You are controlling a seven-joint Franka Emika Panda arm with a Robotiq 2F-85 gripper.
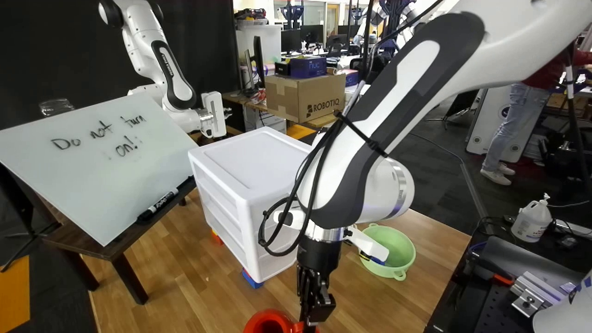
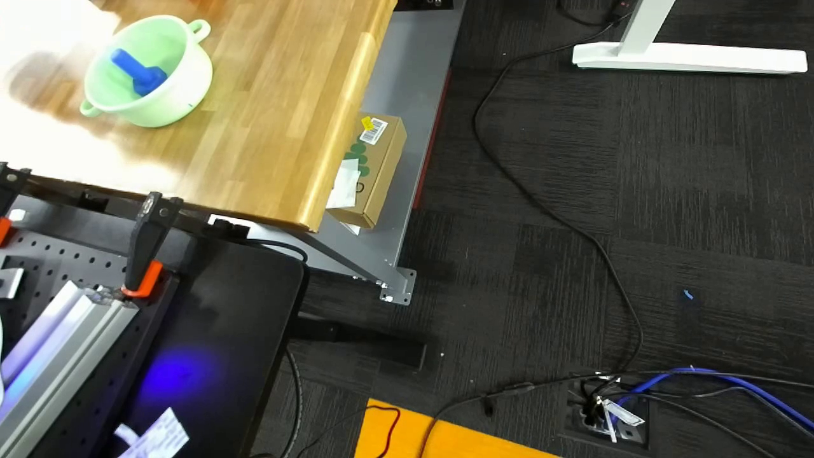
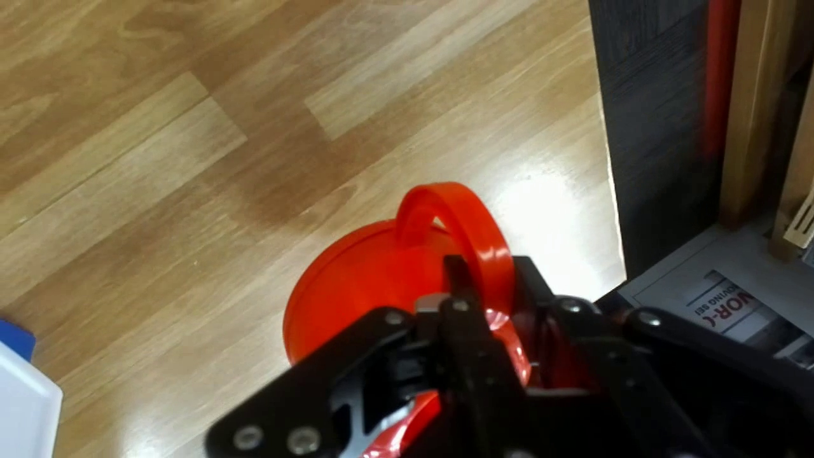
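The gripper (image 3: 491,285) has its fingers clamped on the arched handle (image 3: 467,213) of a red plastic container (image 3: 356,286), over the wooden tabletop (image 1: 185,286); resting or raised, I can't tell. Nearby stands a white drawer unit (image 1: 259,159); farther off, a pale green two-handled bowl (image 1: 398,243) with a blue object (image 2: 145,77) inside.

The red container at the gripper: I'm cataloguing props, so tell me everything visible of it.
The red container is glossy and looks plastic. Its round, open mouth faces roughly upward, and a smooth, curved handle arches at one side. The gripper appears clamped on that handle and hides much of the body in the wrist view. Wood-grained tabletop shows beside it; its base is out of sight, so whether it rests there or hangs cannot be told.
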